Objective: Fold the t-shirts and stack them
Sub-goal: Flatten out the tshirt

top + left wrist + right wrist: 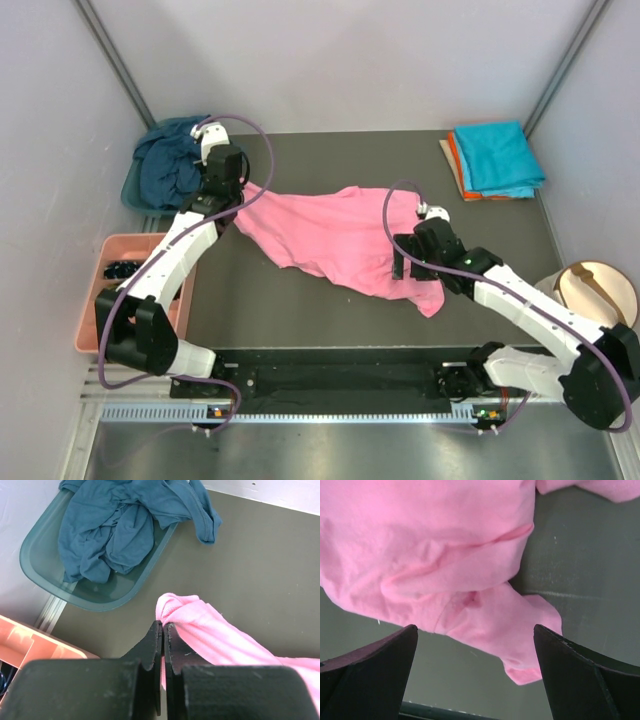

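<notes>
Lab booth, plain white walls point(340, 60)

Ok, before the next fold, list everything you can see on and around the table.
pink t-shirt: one, bright pink, unfolded mid-table
dark blue t-shirt: one, crumpled in the basin
basin: one, teal, far left corner
turquoise t-shirt: one, folded, far right, atop the orange one
orange t-shirt: one, only its edge shows
tray: one, salmon pink, left edge
round object: one, tan, right edge, unidentifiable
table: one, dark grey
left gripper: shut on pink t-shirt's far-left end
right gripper: open, above its near-right end
</notes>
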Controlling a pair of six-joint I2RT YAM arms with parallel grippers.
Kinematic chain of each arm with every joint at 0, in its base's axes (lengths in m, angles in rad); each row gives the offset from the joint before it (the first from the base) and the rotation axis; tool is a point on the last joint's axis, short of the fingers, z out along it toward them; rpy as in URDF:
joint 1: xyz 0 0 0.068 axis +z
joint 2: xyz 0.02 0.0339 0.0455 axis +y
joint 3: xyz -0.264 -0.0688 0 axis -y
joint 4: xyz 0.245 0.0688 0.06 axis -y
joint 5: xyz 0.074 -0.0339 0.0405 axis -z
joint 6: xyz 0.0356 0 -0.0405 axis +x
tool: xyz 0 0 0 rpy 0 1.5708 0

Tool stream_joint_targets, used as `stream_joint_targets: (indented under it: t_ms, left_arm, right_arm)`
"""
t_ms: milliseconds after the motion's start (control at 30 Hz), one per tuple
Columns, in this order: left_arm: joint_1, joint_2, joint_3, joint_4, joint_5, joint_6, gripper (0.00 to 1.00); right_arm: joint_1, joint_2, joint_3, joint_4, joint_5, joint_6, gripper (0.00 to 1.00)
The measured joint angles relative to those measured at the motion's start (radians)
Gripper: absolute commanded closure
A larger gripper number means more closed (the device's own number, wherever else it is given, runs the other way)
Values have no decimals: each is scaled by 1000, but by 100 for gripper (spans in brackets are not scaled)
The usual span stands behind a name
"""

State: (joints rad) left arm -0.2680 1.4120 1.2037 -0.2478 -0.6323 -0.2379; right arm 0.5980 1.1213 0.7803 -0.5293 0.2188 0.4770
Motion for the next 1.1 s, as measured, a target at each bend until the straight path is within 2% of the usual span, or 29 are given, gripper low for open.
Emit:
stream_joint_targets:
  t_ms: [233,500,767,867,900,967,1000,1100]
  left_arm:
    - [0,6,0,1,17,-7,100]
    - [1,6,0,1,45,-23,100]
    - [1,6,0,2,57,-25,100]
    - [1,6,0,4,64,-25,100]
    - [1,6,0,5,67,-25,100]
    - [1,6,0,7,69,-25,100]
    - [1,6,0,8,71,-25,100]
    - [1,6,-2,10,71,-25,100]
  right_arm:
    - [2,-69,-53,-94,18,53,1]
    - [7,-126,-120,-197,117,214,1]
    - [8,-177,-230,-222,156,355,3]
    - [8,-178,-260,-216,160,378,15]
    - [8,-178,-267,-212,161,385,25]
    - [8,-178,-282,-192,164,392,33]
    - [8,-178,-288,-185,163,397,41]
    - [8,-177,-312,-143,163,403,49]
